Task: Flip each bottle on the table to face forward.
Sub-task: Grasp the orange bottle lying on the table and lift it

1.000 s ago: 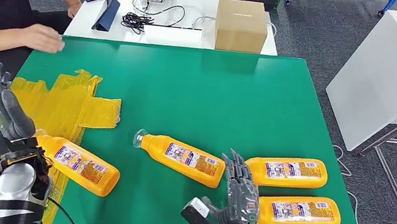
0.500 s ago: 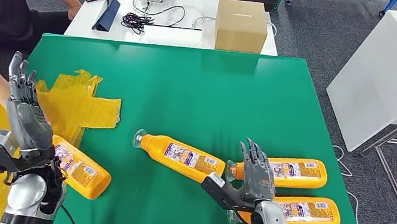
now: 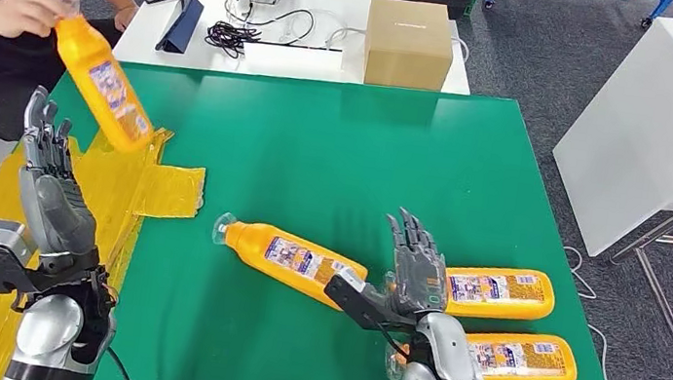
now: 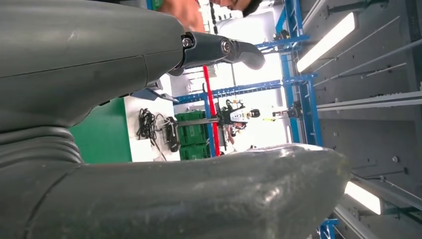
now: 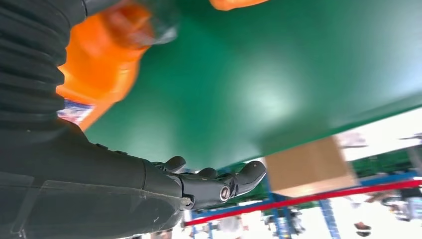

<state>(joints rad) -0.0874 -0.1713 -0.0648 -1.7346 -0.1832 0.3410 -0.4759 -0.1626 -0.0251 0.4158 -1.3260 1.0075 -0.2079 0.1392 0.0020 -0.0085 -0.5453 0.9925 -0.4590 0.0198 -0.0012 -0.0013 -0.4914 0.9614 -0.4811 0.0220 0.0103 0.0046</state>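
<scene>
Orange bottles are lying on the green bench [image 3: 338,151]: one angled in the middle [image 3: 289,258], two side by side at my right [image 3: 496,292] [image 3: 517,359]. A person's hand [image 3: 31,4] is holding a fourth bottle [image 3: 106,86] up over the yellow plastic sheet [image 3: 132,183]. My right hand [image 3: 415,274] is hovering between the middle bottle's base and the upper right bottle, fingers [image 3: 405,234] spread, holding nothing. My left hand [image 3: 52,197] is raised, open, empty. I judge I'm between grasps; next I need to close on one bottle and flip it to face forward.
</scene>
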